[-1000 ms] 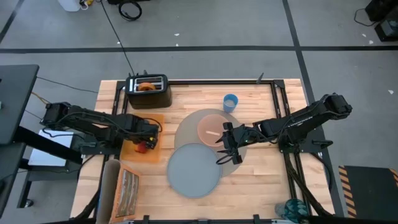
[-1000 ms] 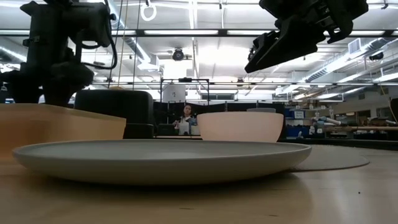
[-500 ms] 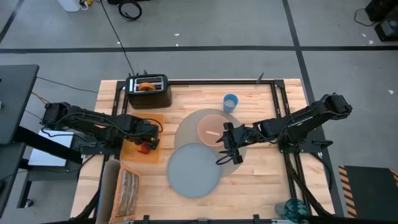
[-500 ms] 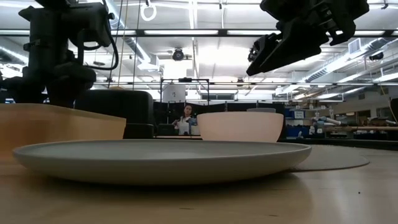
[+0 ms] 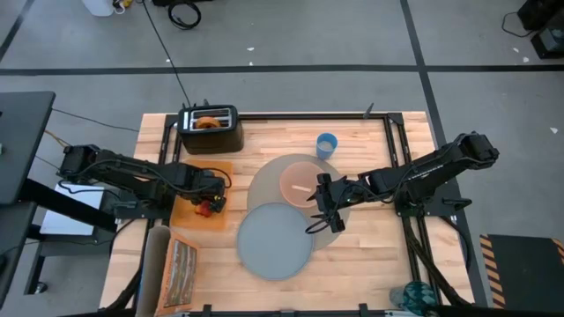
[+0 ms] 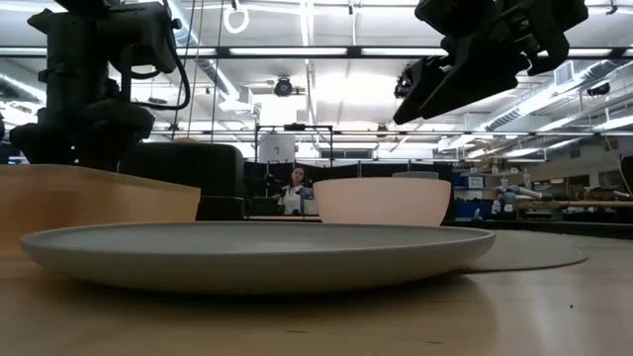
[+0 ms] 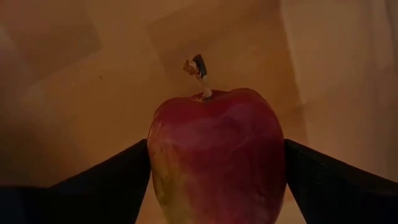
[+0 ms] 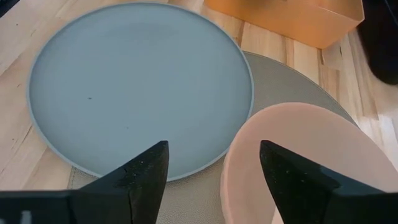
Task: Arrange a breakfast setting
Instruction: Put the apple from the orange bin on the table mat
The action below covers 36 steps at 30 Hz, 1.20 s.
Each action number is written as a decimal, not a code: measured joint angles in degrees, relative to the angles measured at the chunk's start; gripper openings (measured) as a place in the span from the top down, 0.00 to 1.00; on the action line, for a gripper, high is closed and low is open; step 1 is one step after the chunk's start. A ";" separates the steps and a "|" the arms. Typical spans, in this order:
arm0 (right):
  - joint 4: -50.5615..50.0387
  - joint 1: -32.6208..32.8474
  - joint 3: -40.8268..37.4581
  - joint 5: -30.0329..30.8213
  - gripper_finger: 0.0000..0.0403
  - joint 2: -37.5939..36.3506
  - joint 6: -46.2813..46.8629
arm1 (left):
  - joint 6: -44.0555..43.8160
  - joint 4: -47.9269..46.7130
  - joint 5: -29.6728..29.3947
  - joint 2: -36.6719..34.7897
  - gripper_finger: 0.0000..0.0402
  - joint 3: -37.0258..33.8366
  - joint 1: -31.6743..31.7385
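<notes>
A grey plate [image 5: 275,239] is lying nearest on the table [image 5: 370,255], overlapping a round mat [image 5: 264,180]. The right tool [image 5: 319,208] is hanging open beside the pink bowl [image 5: 302,180] on that mat. The left tool [image 5: 208,201] is gripping a red apple [image 7: 216,155] in the orange bin [image 5: 196,215]. A blue cup [image 5: 327,145] is standing farther back.

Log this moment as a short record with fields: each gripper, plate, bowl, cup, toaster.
left gripper: in the orange bin, fingers either side of the red apple, close against it
right gripper: open, holding nothing, above the edge of the round mat by the pink bowl
plate: grey, overlapping the mat's near edge
bowl: on the mat, something pale inside
cup: blue, on bare table beyond the mat
toaster: black, far-left corner, bagel in its slot
</notes>
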 joint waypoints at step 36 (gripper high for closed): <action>-3.11 0.16 0.00 0.45 0.35 -4.99 -3.55 | 9.30 -7.52 -3.77 2.83 0.15 10.78 0.02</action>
